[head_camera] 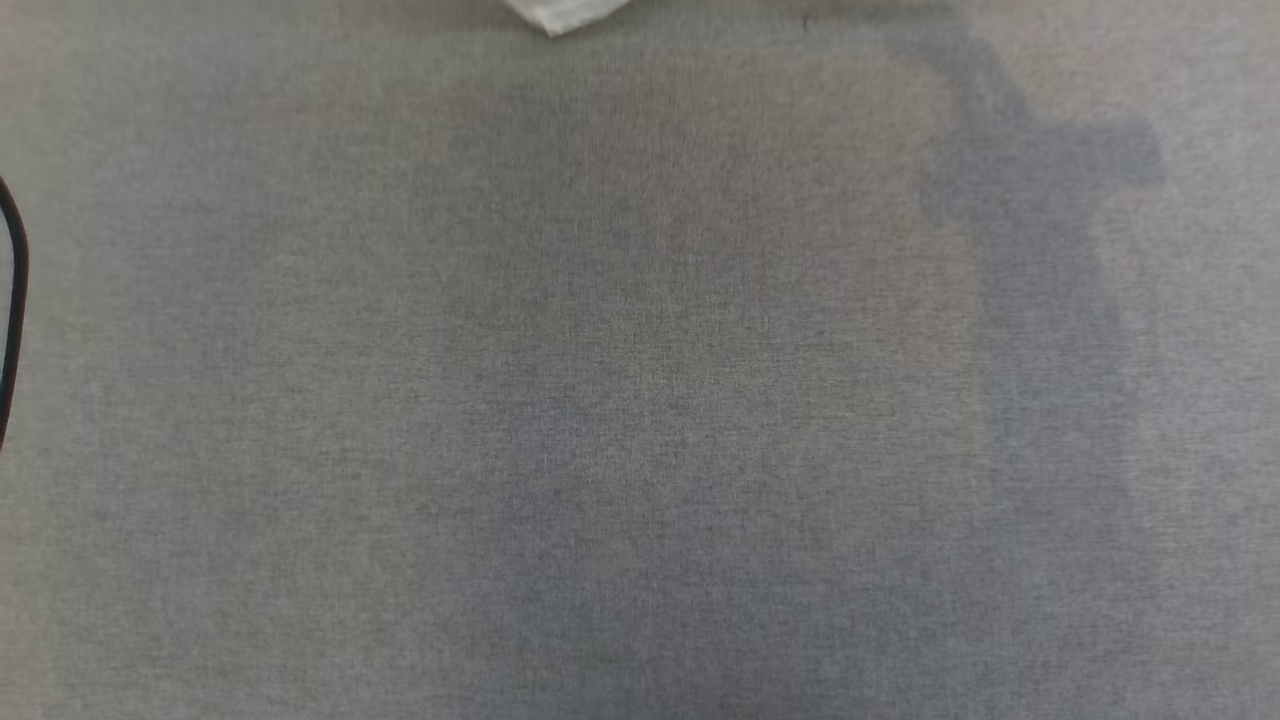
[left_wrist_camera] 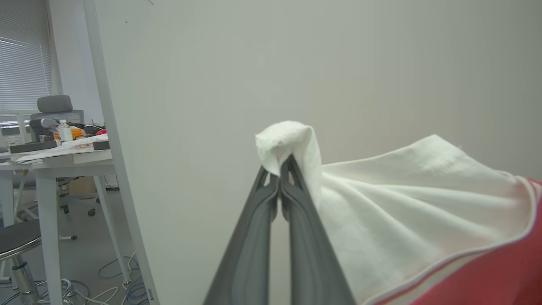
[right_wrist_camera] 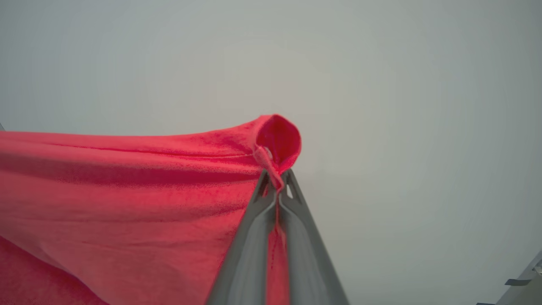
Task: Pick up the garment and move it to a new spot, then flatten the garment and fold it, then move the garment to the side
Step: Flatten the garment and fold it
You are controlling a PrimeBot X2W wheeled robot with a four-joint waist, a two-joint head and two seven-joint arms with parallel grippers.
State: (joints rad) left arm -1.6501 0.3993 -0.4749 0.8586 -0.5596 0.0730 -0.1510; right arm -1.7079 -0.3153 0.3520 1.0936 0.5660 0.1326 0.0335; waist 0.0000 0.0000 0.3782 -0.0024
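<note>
In the head view, a grey cloth-covered bench (head_camera: 640,400) spreads wide. A white corner of the shirt (head_camera: 565,14) shows at the top edge, a dark cable (head_camera: 14,300) curves at the left edge, and a shadow (head_camera: 1040,260) lies on the right. In the left wrist view, the left tool (left_wrist_camera: 279,169) is pinched fully closed on a bunched fold of the white sleeve (left_wrist_camera: 402,199). The sleeve stretches right to red cloth at the lower corner, raised before a pale wall (left_wrist_camera: 296,63); a cluttered desk (left_wrist_camera: 63,156) stands far left. In the right wrist view, the right tool (right_wrist_camera: 277,180) is clamped tight on a rolled red edge of the shirt, with the cloth stretching away left.
</note>
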